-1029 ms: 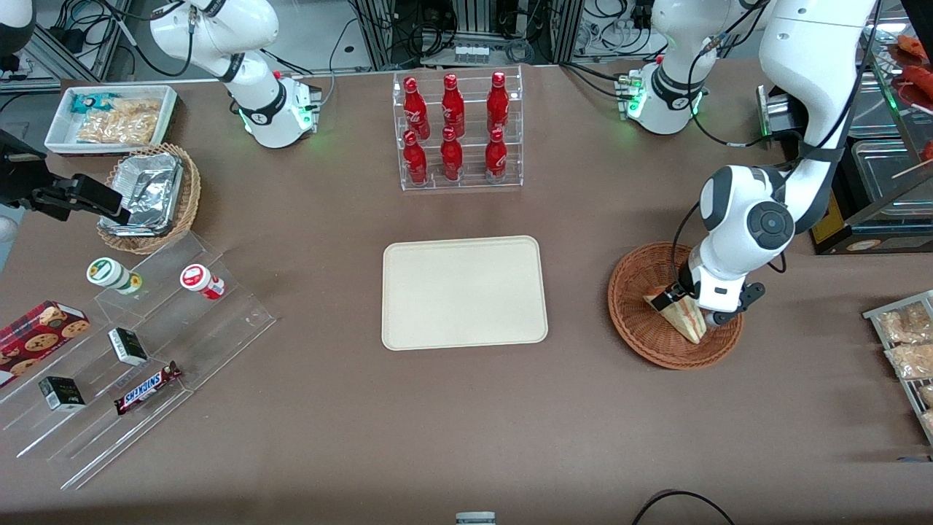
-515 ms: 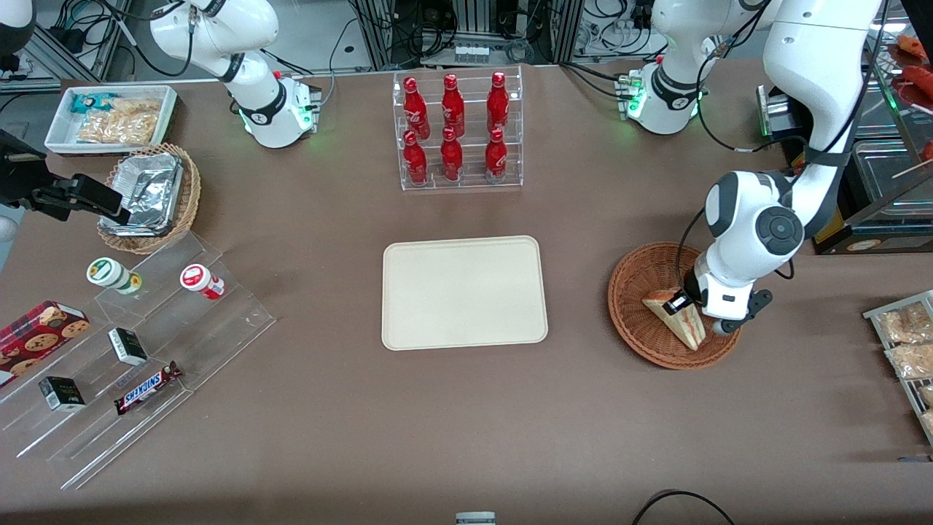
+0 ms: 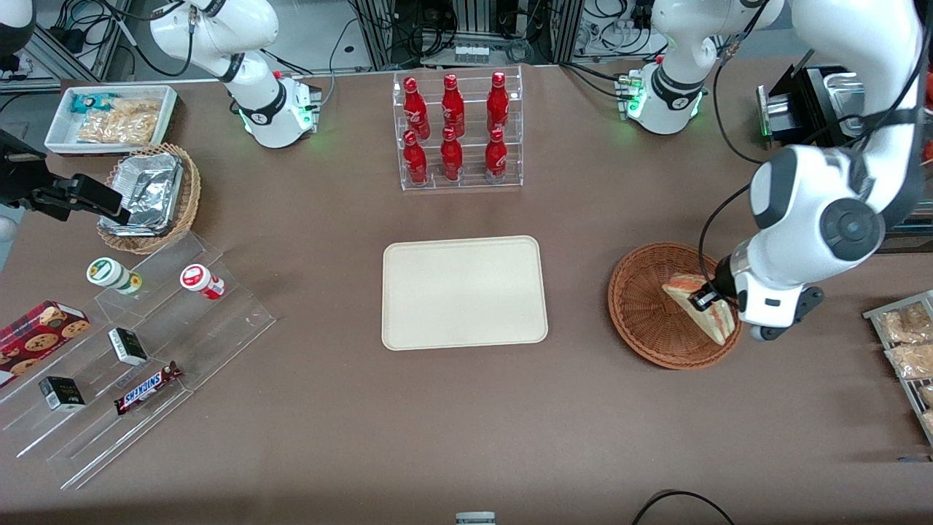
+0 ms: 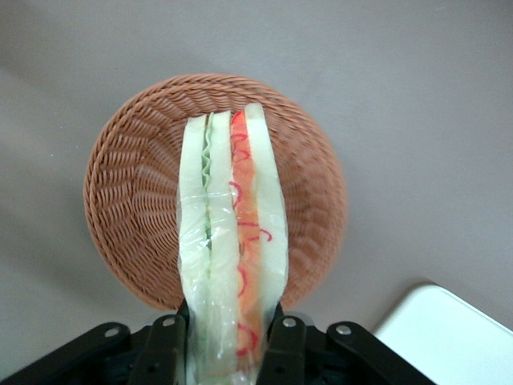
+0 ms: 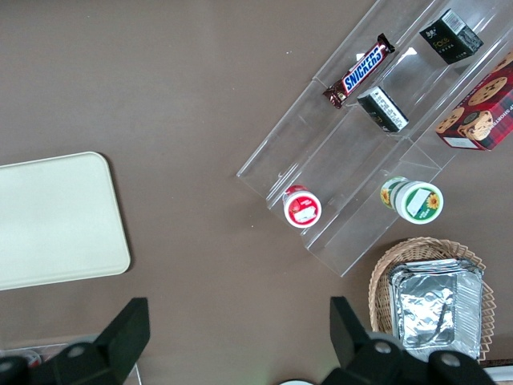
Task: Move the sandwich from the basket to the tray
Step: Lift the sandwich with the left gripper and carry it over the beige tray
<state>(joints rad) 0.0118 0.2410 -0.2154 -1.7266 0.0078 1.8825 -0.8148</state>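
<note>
The sandwich (image 3: 701,305) (image 4: 232,233), a wedge of pale bread with green and red filling, hangs lifted above the reddish-brown wicker basket (image 3: 651,310) (image 4: 132,200). My gripper (image 3: 713,301) (image 4: 228,349) is shut on it, one black finger (image 4: 167,346) pressing each bread face. The basket under it holds nothing else that I can see. The cream tray (image 3: 464,292) (image 4: 449,337) (image 5: 56,220) lies flat at the table's middle, beside the basket toward the parked arm's end, with nothing on it.
A clear rack of red bottles (image 3: 457,131) stands farther from the front camera than the tray. Snack packets (image 3: 907,343) lie at the working arm's end. A stepped acrylic display (image 3: 138,343), a tan basket of foil containers (image 3: 149,197) and a white bin (image 3: 113,117) sit toward the parked arm's end.
The gripper has risen and drifted toward the working arm's end with the sandwich in it. The sandwich has come up off the basket floor.
</note>
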